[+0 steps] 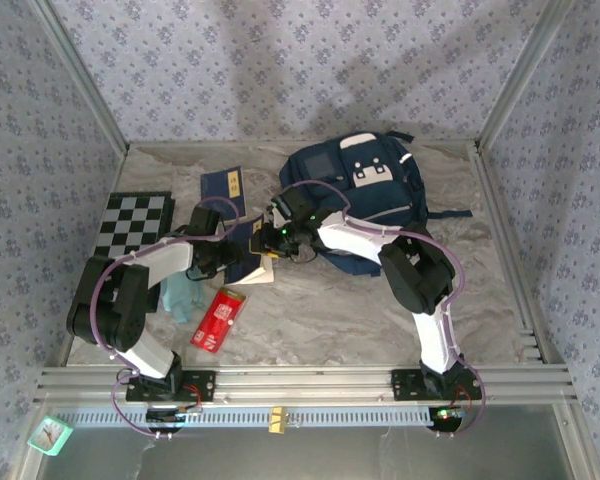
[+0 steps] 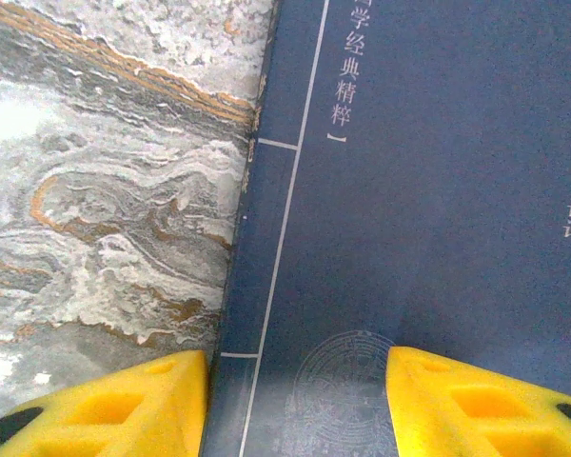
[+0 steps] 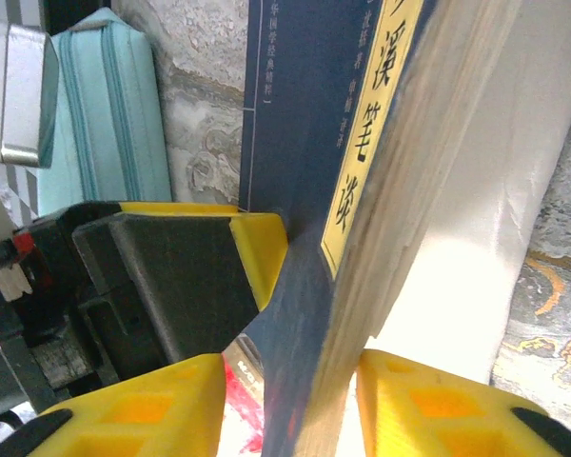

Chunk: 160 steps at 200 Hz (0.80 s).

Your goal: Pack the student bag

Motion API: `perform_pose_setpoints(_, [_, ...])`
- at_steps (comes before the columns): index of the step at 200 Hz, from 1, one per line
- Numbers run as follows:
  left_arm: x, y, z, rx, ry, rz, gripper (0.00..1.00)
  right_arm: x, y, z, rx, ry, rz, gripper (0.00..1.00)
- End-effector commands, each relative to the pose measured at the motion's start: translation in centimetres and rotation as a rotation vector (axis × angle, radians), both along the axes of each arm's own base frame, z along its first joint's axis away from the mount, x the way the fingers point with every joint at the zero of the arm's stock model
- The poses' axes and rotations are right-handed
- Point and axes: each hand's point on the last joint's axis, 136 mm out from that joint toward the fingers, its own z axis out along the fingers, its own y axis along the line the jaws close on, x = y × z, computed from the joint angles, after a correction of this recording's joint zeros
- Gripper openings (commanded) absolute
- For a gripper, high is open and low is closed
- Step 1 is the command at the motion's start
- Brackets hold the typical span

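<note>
The student bag (image 1: 365,195), a bulky navy fabric backpack with white trim stripes and a white buckle patch, is seen lying flat at the far middle of the table (image 1: 380,310). The table top is printed with a rough marbled grey-and-tan stone pattern.

Just beside the bag's left edge, a thin navy booklet (image 2: 409,238) is tipped up on edge. It is shown with a matte cover ruled in fine white lines, a yellow title strip and a cream page block.

The left gripper (image 2: 300,409) is held apart close to that cover, with nothing caught between its wedge-shaped yellow fingertips (image 2: 124,414). One tip is set past the spine, over the table. The right gripper (image 3: 285,409) is placed astride the booklet's page edge; whether it is clamped cannot be told.

Further left of the bag are laid a second navy booklet (image 1: 223,188), a flat black-and-white checkerboard (image 1: 135,222), a soft pale-teal zipped pencil case (image 3: 105,114) and a glossy red packet (image 1: 218,318).
</note>
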Motion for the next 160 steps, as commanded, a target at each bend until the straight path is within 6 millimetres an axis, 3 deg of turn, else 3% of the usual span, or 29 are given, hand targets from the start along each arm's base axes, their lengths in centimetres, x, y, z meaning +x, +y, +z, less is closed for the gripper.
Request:
perform_pose_setpoints(1, [-0.4,-0.8,0.2,-0.019,0.003,-0.021,0.52,-0.2,0.3,0.6,0.042,0.016,0.004,0.36])
perform_pose_setpoints(43, [-0.3,-0.9,0.2,-0.016,0.002,-0.024,0.52,0.0,-0.2,0.3,0.014,0.011,-0.001,0.25])
perform_pose_setpoints(117, [-0.3,-1.1,0.7,-0.023,-0.01,-0.027,0.52,0.1,-0.2,-0.1,0.0,0.02,-0.018,0.18])
perform_pose_setpoints(160, [0.1,-0.9,1.9,-0.009,-0.033,-0.028,0.53,0.5,-0.6,1.9,0.019,-0.02,-0.028,0.08])
